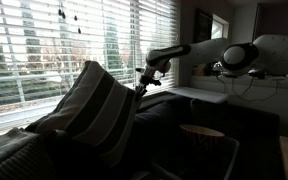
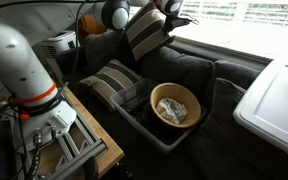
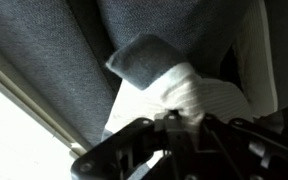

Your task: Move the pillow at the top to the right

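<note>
The tool (image 1: 145, 79) is clamped on the pillow (image 1: 92, 108), biting its upper corner, and the wrist view confirms it: a bunched grey-and-pale corner of the pillow (image 3: 177, 88) runs straight into the tool (image 3: 174, 126). So the grasp is made, that part looks done.

The pillow stands tall on the sofa (image 2: 199, 70), tipped up on its lower edge against the blinds (image 1: 44, 45), held by that pinched corner. In an exterior view the pillow (image 2: 144, 32) sits at the far end of the seat, beyond a flat cushion (image 2: 112, 82) and a bowl (image 2: 176, 86) that lie nearer. Its lower edge is not clear of the seat; it still rests there.

The arm (image 1: 234, 55) reaches in from the right, stretched out long. By the look of it, the task is at its middle: gripped but not yet raised clear, and the pillow is at the far spot, not yet carried to the right. What is left is the sideways haul, the set-down and the release.
</note>
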